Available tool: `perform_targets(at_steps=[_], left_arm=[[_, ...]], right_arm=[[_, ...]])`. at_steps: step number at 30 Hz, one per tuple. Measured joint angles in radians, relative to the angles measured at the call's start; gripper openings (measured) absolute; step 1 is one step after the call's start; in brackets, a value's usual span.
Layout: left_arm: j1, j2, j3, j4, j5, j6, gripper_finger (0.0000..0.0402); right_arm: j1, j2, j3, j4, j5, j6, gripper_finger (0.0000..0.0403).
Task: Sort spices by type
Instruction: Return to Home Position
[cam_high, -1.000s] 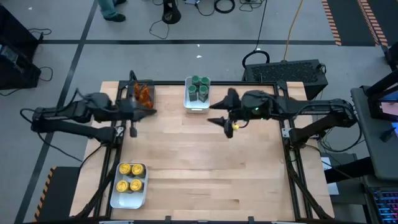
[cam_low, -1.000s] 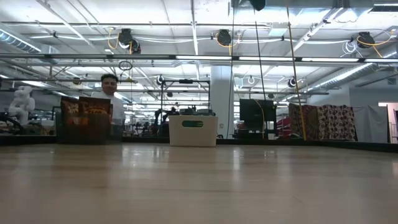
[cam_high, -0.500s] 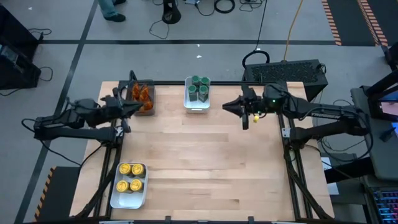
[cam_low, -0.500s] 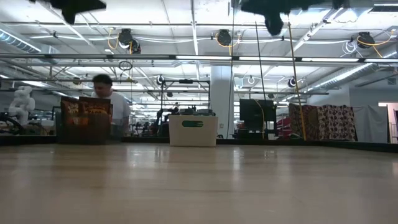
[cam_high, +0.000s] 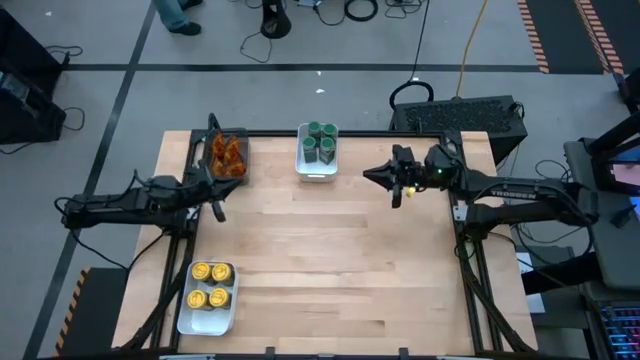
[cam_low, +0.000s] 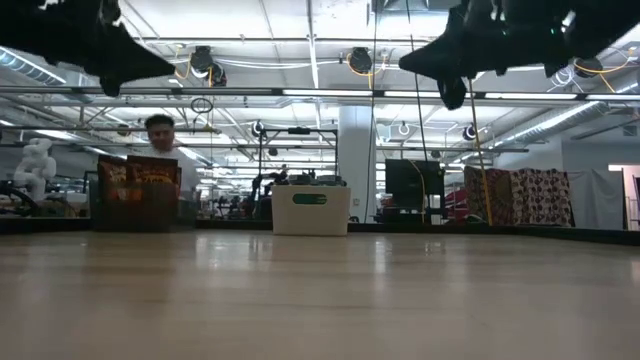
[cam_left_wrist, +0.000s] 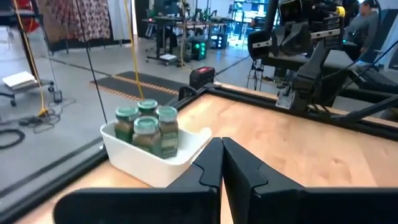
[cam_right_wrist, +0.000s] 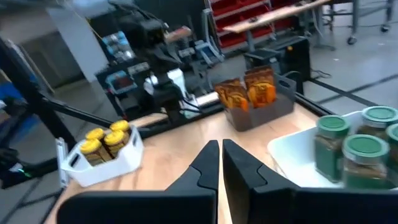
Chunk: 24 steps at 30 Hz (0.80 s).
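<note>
Four yellow-lidded round spice jars fill the white plastic tray at lower left, green-lidded jars stand upper centre; sorting looks finished. Left claw and right claw, both pinched together and empty, hang above the wooden table; only homing the arms appears to be left.

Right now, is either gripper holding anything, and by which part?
Nothing is held. The left gripper and the right gripper are both shut and empty.

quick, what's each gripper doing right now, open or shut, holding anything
left gripper: shut, holding nothing
right gripper: shut, holding nothing
</note>
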Motion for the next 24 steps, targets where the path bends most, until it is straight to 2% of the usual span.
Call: perform_targets(at_steps=[7,10,21,24], left_arm=[[0.0,-0.043,-0.079,0.009,0.001,-0.064,0.0013],[0.0,-0.053,-0.113,0.079,0.008,-0.069,0.0013],[0.0,-0.055,-0.305,0.392,0.155,-0.113,0.0013],[0.0,-0.055,-0.308,0.411,0.187,-0.113,0.0013]], right_arm=[[-0.023,0.003,-0.108,0.145,-0.036,0.072,0.0001],[-0.023,0.003,-0.134,0.17,-0.033,0.078,0.0],[-0.002,0.005,-0.236,0.376,-0.03,0.175,0.0],[0.022,0.008,-0.248,0.419,-0.03,0.188,0.0]])
